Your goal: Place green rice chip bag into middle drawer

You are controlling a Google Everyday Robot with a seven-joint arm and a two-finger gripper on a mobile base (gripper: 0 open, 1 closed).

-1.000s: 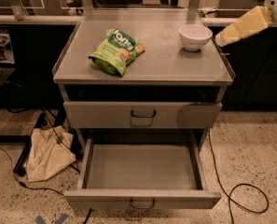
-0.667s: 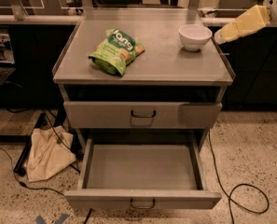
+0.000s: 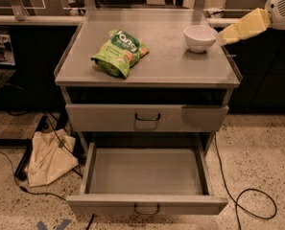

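The green rice chip bag (image 3: pixel 119 51) lies flat on the left half of the grey cabinet top (image 3: pixel 166 68). The middle drawer (image 3: pixel 147 176) is the lower handled drawer. It is pulled out toward me and its inside is bare; its front with the dark loop handle (image 3: pixel 147 209) is at the bottom of the view. My gripper (image 3: pixel 224 35) comes in from the upper right, above the cabinet's right edge, with its yellow tip just right of the white bowl (image 3: pixel 199 37). It is far from the bag and holds nothing.
The upper handled drawer front (image 3: pixel 147 117) is shut. A tan cloth bag (image 3: pixel 48 159) and black cables (image 3: pixel 250 200) lie on the speckled floor beside the cabinet. Dark counters and rails stand behind it.
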